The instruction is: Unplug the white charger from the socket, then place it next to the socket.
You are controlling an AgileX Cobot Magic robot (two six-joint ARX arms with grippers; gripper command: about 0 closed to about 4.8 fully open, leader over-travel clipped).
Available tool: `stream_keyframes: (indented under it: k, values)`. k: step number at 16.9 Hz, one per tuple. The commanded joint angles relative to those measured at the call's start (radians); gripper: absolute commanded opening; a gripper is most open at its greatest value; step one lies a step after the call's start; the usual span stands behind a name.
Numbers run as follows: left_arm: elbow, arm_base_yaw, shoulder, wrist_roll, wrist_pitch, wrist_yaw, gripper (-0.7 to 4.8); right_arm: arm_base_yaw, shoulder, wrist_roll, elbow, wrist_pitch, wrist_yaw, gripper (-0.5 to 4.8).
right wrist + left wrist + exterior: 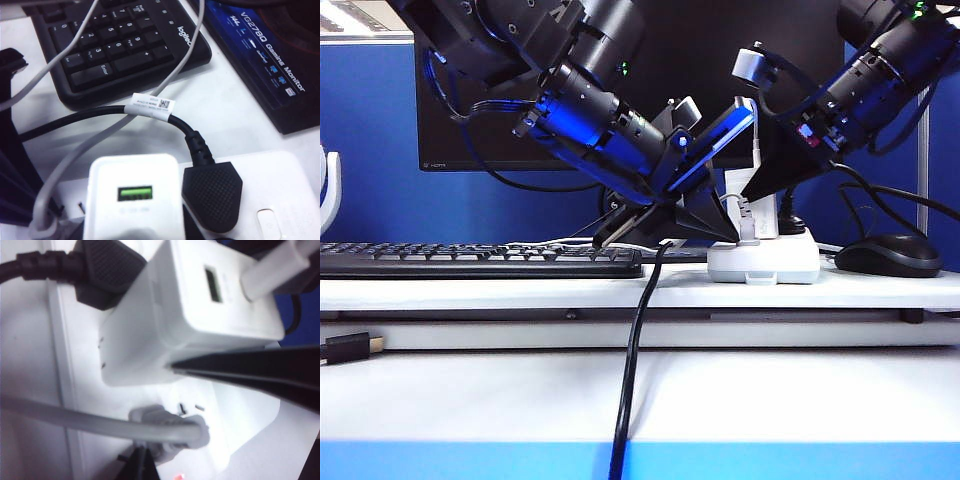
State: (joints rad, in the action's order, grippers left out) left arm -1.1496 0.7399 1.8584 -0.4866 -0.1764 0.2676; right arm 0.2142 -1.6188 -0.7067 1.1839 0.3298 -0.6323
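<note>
Both pincers crowd the small white rectangular charger block [132, 200], still seated in the flat white power strip [280, 185] on the bench. The left pincer [200, 410] stands spread, one finger along the block; the right pincer's [752, 190] state cannot be told. A crooked pull could likely lift the strip or snag the neighbouring black textured plug [211, 195].

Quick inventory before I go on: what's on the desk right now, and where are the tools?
Charger: one, white, plugged upright in the socket.
Socket: one, white, on the desk right of centre.
Black plug: one, in the socket beside the charger.
Grey plug: one, with cord, in the socket.
Keyboard: one, black, left of the socket.
Mouse: one, black, right of the socket.
Monitor: one, black, behind.
Left tool: low, left of the socket, one finger against the charger.
Right tool: over the socket; opening unclear.
</note>
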Motion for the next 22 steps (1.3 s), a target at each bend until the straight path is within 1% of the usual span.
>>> stream_keyframes:
  k: [1,2,3,4,5,6,7,8,10,11,12,13,14,15,16,17,19,20,21,22]
  values:
    - [0.005,0.005,0.018,0.007,0.048,-0.005,-0.04,0.002,0.027,0.088,0.019,-0.096,-0.178,0.21]
    - [0.005,0.005,0.018,0.008,0.048,-0.006,-0.04,0.002,0.032,0.032,0.019,-0.080,-0.127,0.21]
    - [0.005,0.005,0.019,0.007,0.048,-0.005,-0.04,0.009,0.035,0.003,0.019,-0.073,-0.085,0.20]
    - [0.005,0.005,0.019,0.008,0.048,-0.005,-0.04,0.008,0.035,0.068,0.019,-0.084,-0.142,0.08]
    - [0.005,0.005,0.020,0.008,0.048,-0.005,-0.04,0.005,0.035,0.112,0.019,-0.101,-0.183,0.08]
    - [0.005,0.005,0.020,0.008,0.048,-0.005,-0.04,0.002,0.036,0.105,0.019,-0.103,-0.177,0.08]
    - [0.005,0.005,0.020,0.008,0.048,-0.005,-0.04,0.001,0.039,0.045,0.019,-0.094,-0.138,0.08]
    - [0.005,0.005,0.020,0.008,0.048,-0.004,-0.04,0.004,0.040,0.002,0.019,-0.090,-0.127,0.08]
    - [0.005,0.005,0.020,0.008,0.048,-0.005,-0.04,0.006,0.040,0.093,0.019,-0.119,-0.195,0.08]
    - [0.005,0.005,0.020,0.008,0.048,-0.005,-0.04,0.006,0.040,0.111,0.019,-0.133,-0.217,0.08]
    - [0.005,0.005,0.020,0.008,0.048,-0.005,-0.04,0.006,0.041,0.082,0.019,-0.132,-0.202,0.08]
    - [0.005,0.005,0.020,0.008,0.048,-0.004,-0.04,0.007,0.042,0.008,0.019,-0.122,-0.161,0.08]
    - [0.005,0.005,0.020,0.007,0.048,-0.004,-0.04,0.008,0.042,-0.007,0.019,-0.121,-0.151,0.08]
    - [0.005,0.005,0.020,0.008,0.048,-0.004,-0.04,0.008,0.042,0.063,0.019,-0.136,-0.178,-0.02]
    - [0.005,0.005,0.020,0.008,0.048,-0.004,-0.04,0.005,0.041,0.137,0.019,-0.154,-0.211,-0.01]
    - [0.005,0.005,0.020,0.008,0.048,-0.002,-0.04,0.003,0.042,0.143,0.019,-0.165,-0.226,-0.01]
    - [0.005,0.005,0.020,0.007,0.048,-0.002,-0.04,0.008,0.050,-0.060,0.019,-0.148,-0.170,-0.01]
    - [0.005,0.005,0.020,0.007,0.048,-0.002,-0.04,0.008,0.050,-0.017,0.019,-0.171,-0.195,-0.01]
    - [0.005,0.005,0.020,0.007,0.048,-0.002,-0.04,0.008,0.049,0.063,0.019,-0.198,-0.213,-0.01]
    - [0.005,0.005,0.020,0.007,0.049,-0.002,-0.04,0.006,0.048,0.074,0.019,-0.216,-0.210,-0.01]
